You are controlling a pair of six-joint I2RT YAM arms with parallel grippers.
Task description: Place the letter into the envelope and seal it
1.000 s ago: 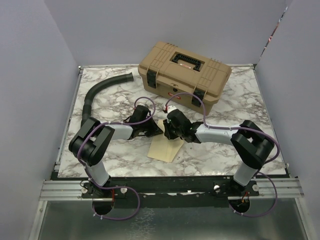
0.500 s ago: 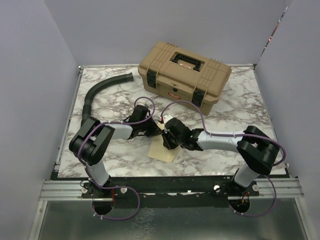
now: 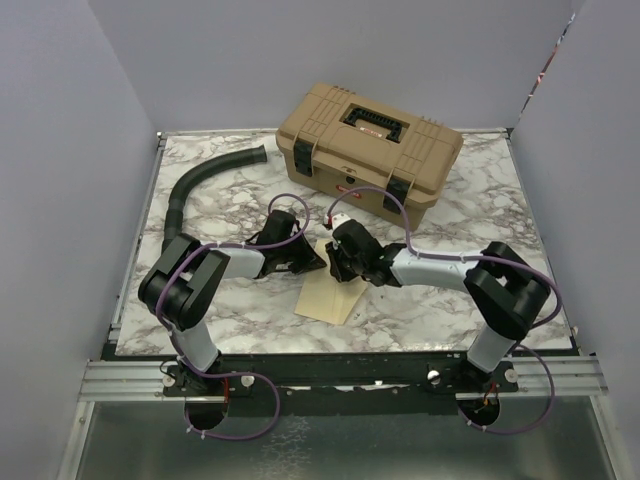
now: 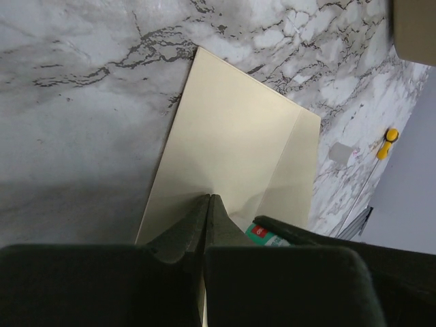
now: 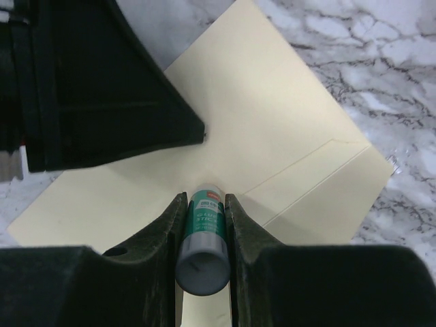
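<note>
Pale yellow envelope lies flat on the marble surface, midway between the arms. With fingers together, the left end effector pins it. The right end effector is clamped on a glue stick, tip touching paper. Best dragged lightly along the flap crease. No letter shows.

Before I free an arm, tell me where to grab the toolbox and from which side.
Take the black handle at the middle of the toolbox lid, coming from above: it lies along the lid's length, and the body looks too wide for a pincer. The right pincer is occupied, holding a glue stick.
</note>
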